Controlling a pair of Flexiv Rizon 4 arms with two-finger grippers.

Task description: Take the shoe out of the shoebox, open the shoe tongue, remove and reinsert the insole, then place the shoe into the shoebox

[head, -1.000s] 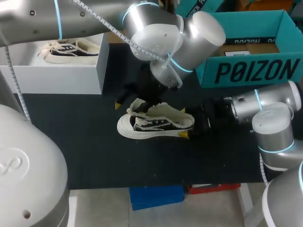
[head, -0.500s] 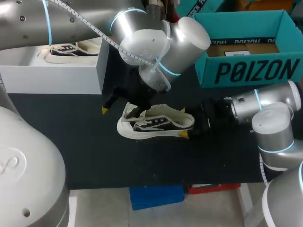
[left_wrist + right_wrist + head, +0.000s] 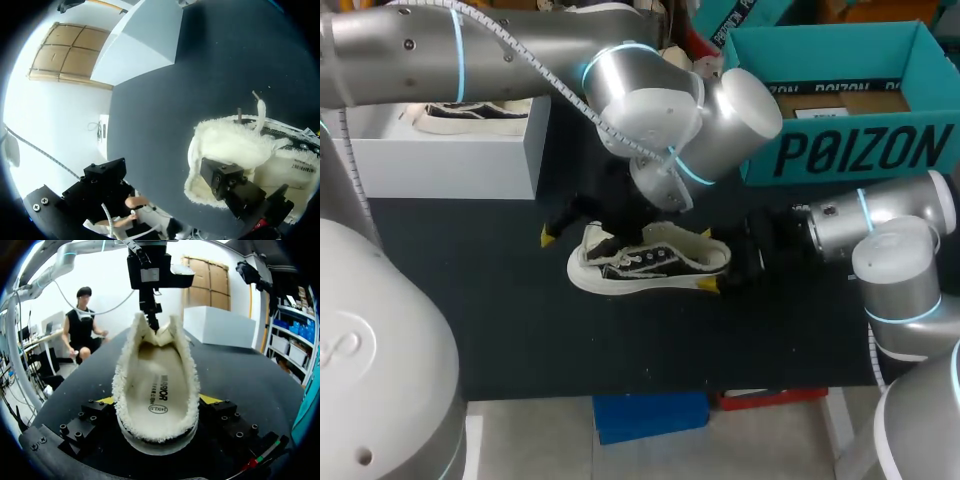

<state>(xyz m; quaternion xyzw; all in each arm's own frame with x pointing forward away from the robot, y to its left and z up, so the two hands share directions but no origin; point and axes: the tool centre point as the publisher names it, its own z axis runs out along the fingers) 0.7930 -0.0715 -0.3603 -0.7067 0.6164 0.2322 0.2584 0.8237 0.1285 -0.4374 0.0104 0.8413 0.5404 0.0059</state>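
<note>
On the dark desk (image 3: pixel 470 330), the left gripper (image 3: pixel 582 236) is held over the toe end of the sneaker (image 3: pixel 650 262). Its fingers are spread, and one is set against the fleecy tongue (image 3: pixel 230 145). The sneaker's heel is pinched from both sides by the right gripper (image 3: pixel 707 258). The teal shoebox (image 3: pixel 850 150) is seen behind, open.

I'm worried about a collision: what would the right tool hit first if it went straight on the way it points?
The shoe: its heel sits between the right tool's fingers. Past it, the left tool stands at the tongue, probably next in line.
</note>
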